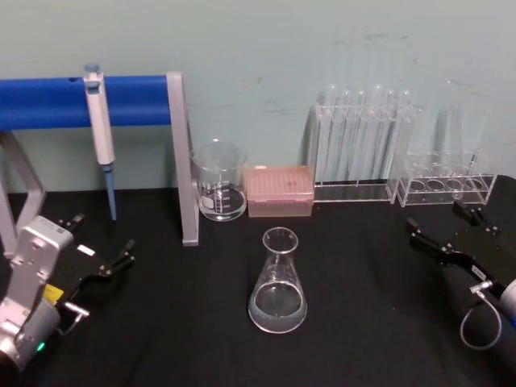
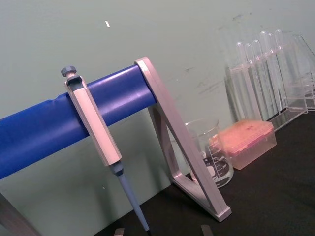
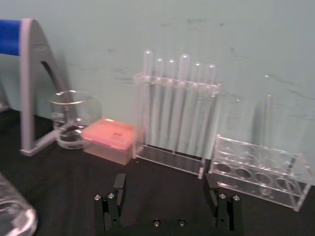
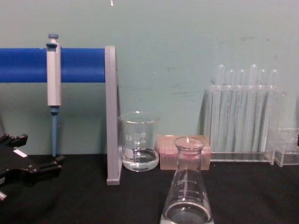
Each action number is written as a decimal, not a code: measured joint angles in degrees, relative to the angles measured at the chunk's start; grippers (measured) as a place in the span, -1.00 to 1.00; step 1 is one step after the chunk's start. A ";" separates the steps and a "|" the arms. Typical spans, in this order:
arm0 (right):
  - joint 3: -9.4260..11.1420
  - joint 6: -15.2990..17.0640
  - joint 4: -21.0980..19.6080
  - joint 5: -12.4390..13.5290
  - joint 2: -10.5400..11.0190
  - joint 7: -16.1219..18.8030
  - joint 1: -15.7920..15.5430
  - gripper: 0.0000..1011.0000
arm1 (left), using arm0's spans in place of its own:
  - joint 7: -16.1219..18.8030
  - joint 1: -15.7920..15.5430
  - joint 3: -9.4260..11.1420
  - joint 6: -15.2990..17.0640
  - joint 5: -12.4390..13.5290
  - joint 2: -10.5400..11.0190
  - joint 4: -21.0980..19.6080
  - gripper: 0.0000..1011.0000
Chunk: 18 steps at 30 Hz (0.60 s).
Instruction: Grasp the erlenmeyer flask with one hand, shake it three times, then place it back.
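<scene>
The erlenmeyer flask [image 1: 278, 284] stands upright on the black table, mid-front, with a little clear liquid in its base. It also shows in the chest view [image 4: 188, 193] and at the edge of the right wrist view [image 3: 12, 212]. My left gripper [image 1: 105, 234] rests open at the left, well apart from the flask, and shows in the chest view [image 4: 39, 150]. My right gripper [image 1: 442, 219] lies open at the right, also clear of the flask. In the right wrist view its fingers [image 3: 118, 186] stand wide apart with nothing between them.
Behind the flask stand a glass beaker [image 1: 218, 181] and a pink tip box [image 1: 278, 190]. A rack of test tubes [image 1: 363, 149] and a lower clear rack [image 1: 447, 181] sit at the back right. A pipette [image 1: 100, 129] hangs on the blue bar stand [image 1: 182, 157] at the back left.
</scene>
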 joint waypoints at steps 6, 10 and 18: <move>0.90 1.47 -3.77 1.58 0.70 3.41 -2.26 0.98 | 0.00 0.00 0.00 0.00 0.00 0.00 0.00 0.98; 0.74 1.72 -5.11 1.61 0.97 5.77 -2.79 0.98 | 0.00 0.00 0.00 0.00 0.00 0.00 0.00 0.98; -0.32 1.54 -5.98 1.45 1.37 11.66 -2.75 0.98 | 0.00 0.00 0.00 0.00 0.00 0.00 0.00 0.98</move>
